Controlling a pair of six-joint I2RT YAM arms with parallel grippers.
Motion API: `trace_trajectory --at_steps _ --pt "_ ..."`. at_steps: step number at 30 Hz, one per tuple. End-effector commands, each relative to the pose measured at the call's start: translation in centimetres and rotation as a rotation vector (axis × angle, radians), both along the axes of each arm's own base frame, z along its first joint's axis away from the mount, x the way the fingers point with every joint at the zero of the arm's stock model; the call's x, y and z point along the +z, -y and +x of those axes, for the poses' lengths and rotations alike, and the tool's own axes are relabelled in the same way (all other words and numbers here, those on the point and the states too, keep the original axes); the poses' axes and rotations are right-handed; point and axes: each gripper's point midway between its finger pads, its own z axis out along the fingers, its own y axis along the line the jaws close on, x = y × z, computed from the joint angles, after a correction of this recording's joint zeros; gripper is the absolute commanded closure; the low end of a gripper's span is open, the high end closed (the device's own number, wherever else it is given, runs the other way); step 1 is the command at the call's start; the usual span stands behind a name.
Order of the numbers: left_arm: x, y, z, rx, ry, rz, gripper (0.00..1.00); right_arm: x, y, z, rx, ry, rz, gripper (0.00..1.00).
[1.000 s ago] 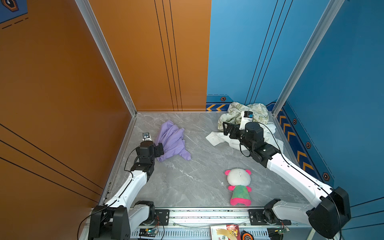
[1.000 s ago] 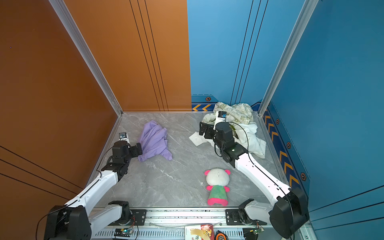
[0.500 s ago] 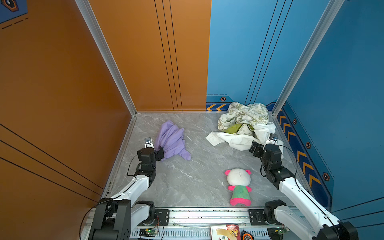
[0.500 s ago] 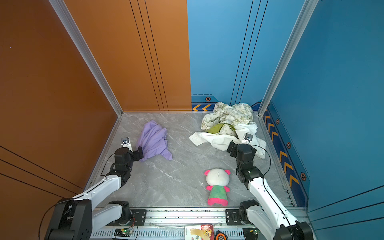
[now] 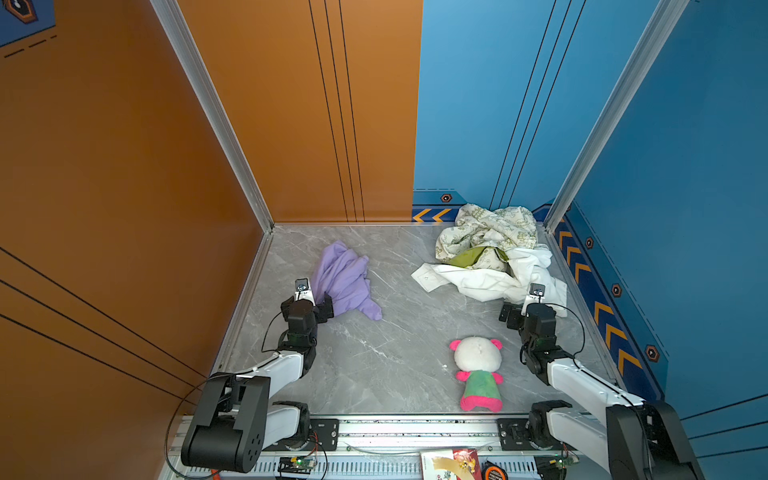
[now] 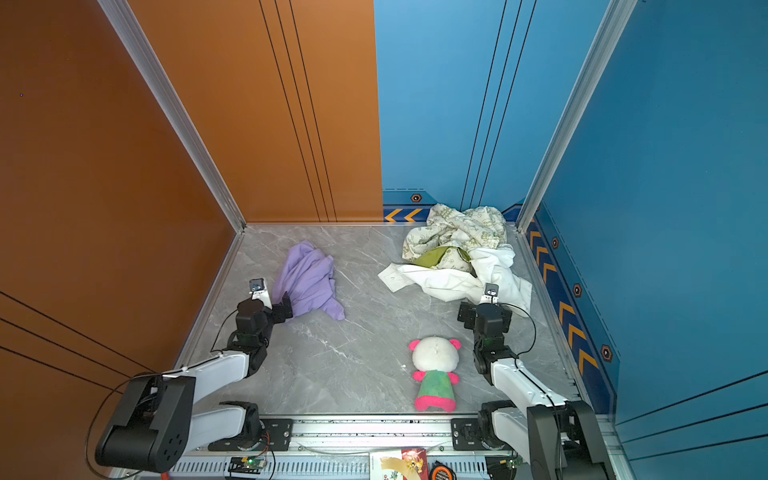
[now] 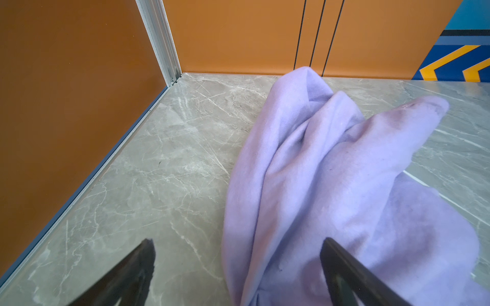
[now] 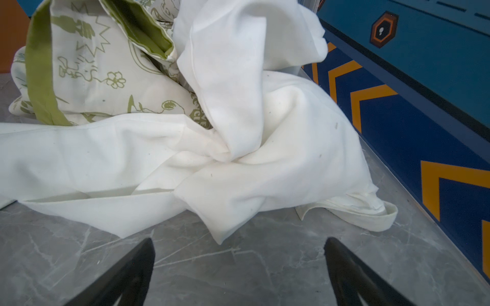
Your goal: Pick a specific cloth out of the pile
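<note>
Pulled back right arm toward base. Wide open, empty: left gripper (image 5: 308,302), right gripper (image 5: 524,309). Released lavender cloth (image 5: 345,282) lying well apart from pile (image 5: 490,253); pick-out judged done.

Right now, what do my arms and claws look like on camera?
The left arm and right arm have white links, black joints and black bases. A thin black cable loops beside each wrist, and a small white-mounted camera sits atop it. The left claw and right claw show dark, tapering fingers.
</note>
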Motion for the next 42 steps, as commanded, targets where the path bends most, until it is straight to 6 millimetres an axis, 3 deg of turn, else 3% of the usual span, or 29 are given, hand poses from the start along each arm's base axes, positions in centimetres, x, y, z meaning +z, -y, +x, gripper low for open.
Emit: trace_trajectory --at_steps 1,9,14,17,21,42 --pt "1.1 0.6 0.6 -0.036 0.059 -0.003 0.02 2.2 -0.7 1.4 0.070 0.115 -0.040 0.00" --pt "1.1 -1.1 1.1 -0.021 0.080 -0.022 0.02 1.9 -2.4 4.1 0.174 0.118 -0.040 0.00" --pt "0.2 -2.0 1.8 -0.005 0.075 -0.045 0.02 0.5 -3.4 5.9 0.240 0.100 -0.014 0.00" --pt "-0.6 -1.9 2.3 -0.014 0.063 -0.045 0.02 0.1 -2.3 6.1 0.202 0.097 0.013 0.00" --pt "-1.9 -1.5 3.0 -0.026 0.044 -0.036 0.02 -0.7 -2.3 5.8 0.212 0.140 0.028 0.00" --pt "-1.8 -2.1 3.3 0.063 0.044 0.030 0.02 -1.1 -1.5 6.7 0.171 0.084 0.050 0.00"
